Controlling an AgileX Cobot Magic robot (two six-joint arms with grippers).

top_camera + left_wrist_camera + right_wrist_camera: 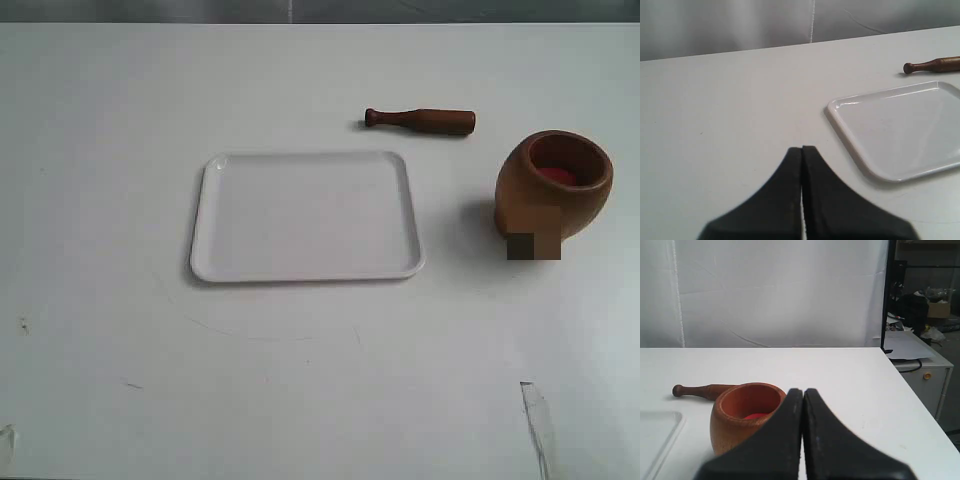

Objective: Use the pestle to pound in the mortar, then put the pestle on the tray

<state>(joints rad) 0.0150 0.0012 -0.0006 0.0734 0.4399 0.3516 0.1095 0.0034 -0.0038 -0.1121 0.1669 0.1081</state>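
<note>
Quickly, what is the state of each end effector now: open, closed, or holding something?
Left end effector: closed, holding nothing.
Right end effector: closed, holding nothing.

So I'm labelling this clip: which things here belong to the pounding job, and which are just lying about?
Job: light-brown barrel-shaped wooden mortar; dark reddish-brown wooden pestle; flat white rectangular tray.
Lying about: pale thin scrap, front right; cluttered white side cabinet in the background.
</note>
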